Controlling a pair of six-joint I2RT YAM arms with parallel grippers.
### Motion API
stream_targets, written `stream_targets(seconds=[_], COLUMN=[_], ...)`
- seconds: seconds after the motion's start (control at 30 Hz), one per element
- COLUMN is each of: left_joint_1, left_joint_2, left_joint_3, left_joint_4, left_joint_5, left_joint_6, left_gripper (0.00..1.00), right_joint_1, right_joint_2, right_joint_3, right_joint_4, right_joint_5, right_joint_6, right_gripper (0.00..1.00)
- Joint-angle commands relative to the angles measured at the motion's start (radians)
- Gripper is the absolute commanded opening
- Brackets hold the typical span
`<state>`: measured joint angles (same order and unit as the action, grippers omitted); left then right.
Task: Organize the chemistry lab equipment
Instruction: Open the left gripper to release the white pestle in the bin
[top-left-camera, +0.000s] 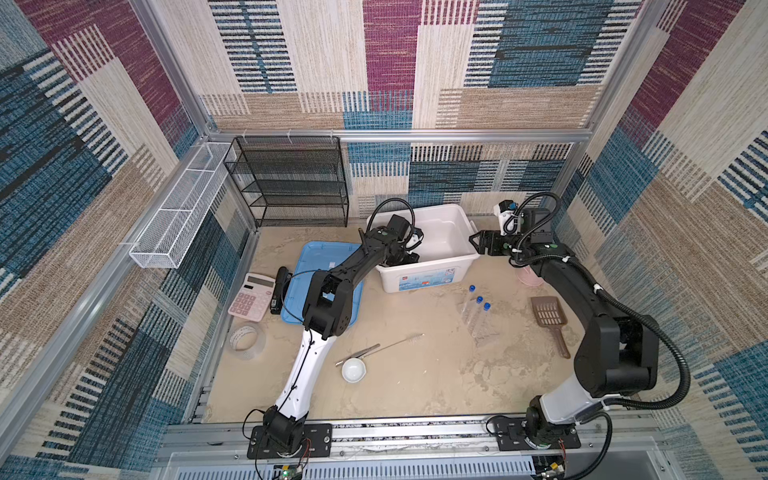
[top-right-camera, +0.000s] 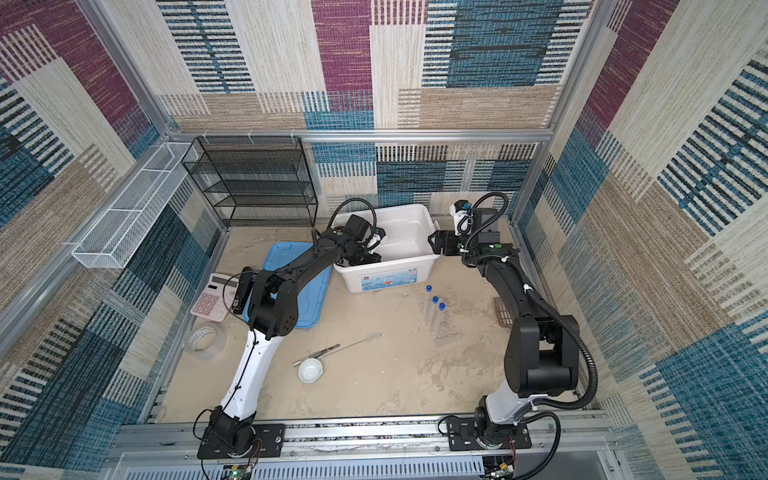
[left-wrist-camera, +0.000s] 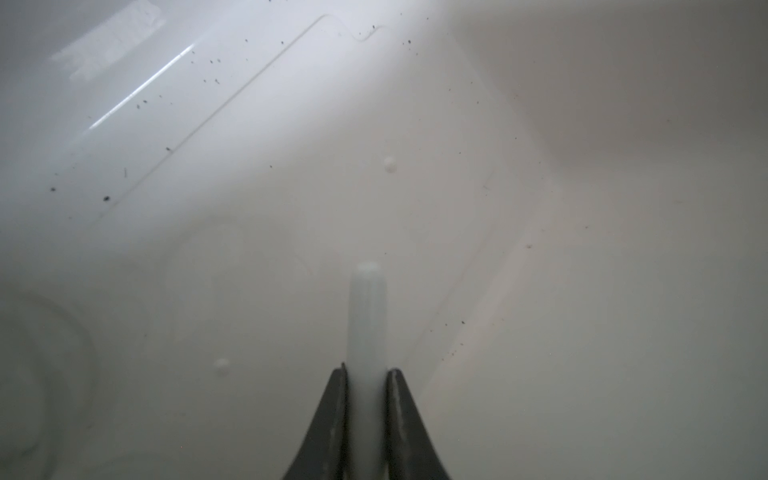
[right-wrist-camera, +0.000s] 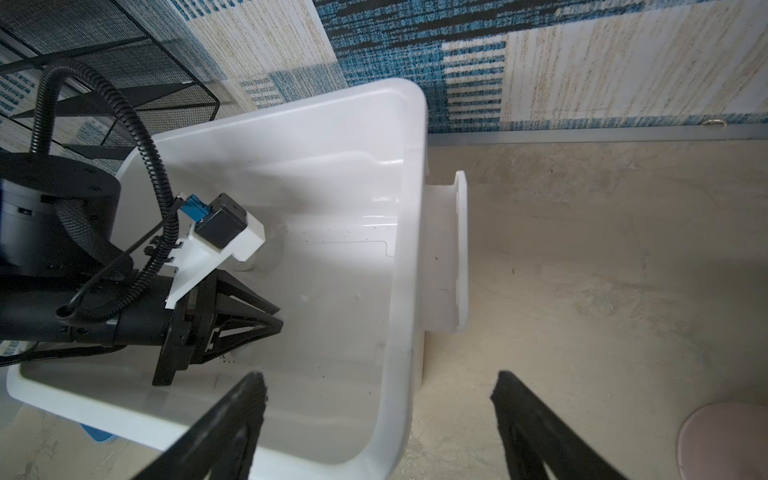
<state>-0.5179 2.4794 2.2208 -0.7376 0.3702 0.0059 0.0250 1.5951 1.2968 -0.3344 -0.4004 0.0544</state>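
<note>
- The white bin (top-left-camera: 428, 278) stands at the back edge of the table (top-left-camera: 415, 395), right of the middle. A blue tray (top-left-camera: 307, 257) lies flat just to its left, partly under the left arm.
- Along the left edge lie a pink calculator (top-left-camera: 251, 297), a black object (top-left-camera: 280, 289) touching the tray's side, and a roll of clear tape (top-left-camera: 247, 343).
- A brown slotted scoop (top-left-camera: 550, 324) lies near the right edge, and a pink round thing (top-left-camera: 530, 277) behind it is half hidden by the right arm.
- A black mesh shelf (top-left-camera: 291, 183) fills the back left corner, with a white wire basket (top-left-camera: 178, 208) on the left wall.
- The left gripper (left-wrist-camera: 365, 370) is down inside the bin, its jaws pinched narrowly on a pale translucent cylinder (left-wrist-camera: 368, 316). I cannot tell which glass piece it is. The bin wall and the arm hide it in both top views.
- The right gripper (right-wrist-camera: 378, 415) hangs over the bin's right wall with its jaws spread wide and holding nothing — one finger above the inside, one above the table.
- Three test tubes (top-left-camera: 478, 311), clear with blue caps, lie side by side in front of the bin, right of centre.
- Near the middle — toward the front edge — the white spouted dish (top-left-camera: 353, 370) sits upright. The metal tweezers (top-left-camera: 358, 354) lie just behind it, and the thin wire brush (top-left-camera: 399, 341) is beside them.
</note>
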Motion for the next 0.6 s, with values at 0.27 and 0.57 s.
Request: stream_targets(seconds=[0.27, 0.57], left_joint_1=[0.001, 0.001], left_joint_2=[-0.015, -0.037], left_joint_3=[-0.017, -0.014], left_joint_4=[-0.028, -0.027], left_joint_5=[0.022, 0.04], left_joint_6=[-0.013, -0.035], left_gripper=[0.36, 0.44], right_joint_1=[0.001, 0.001], right_joint_2=[-0.043, -0.07], right_joint_3=[-0.012, -0.01], right_joint_4=[0.013, -0.014], right_joint_5=[-0.017, 0.013], right_joint_6=[-0.016, -0.031], right_gripper=[0.9, 0.91])
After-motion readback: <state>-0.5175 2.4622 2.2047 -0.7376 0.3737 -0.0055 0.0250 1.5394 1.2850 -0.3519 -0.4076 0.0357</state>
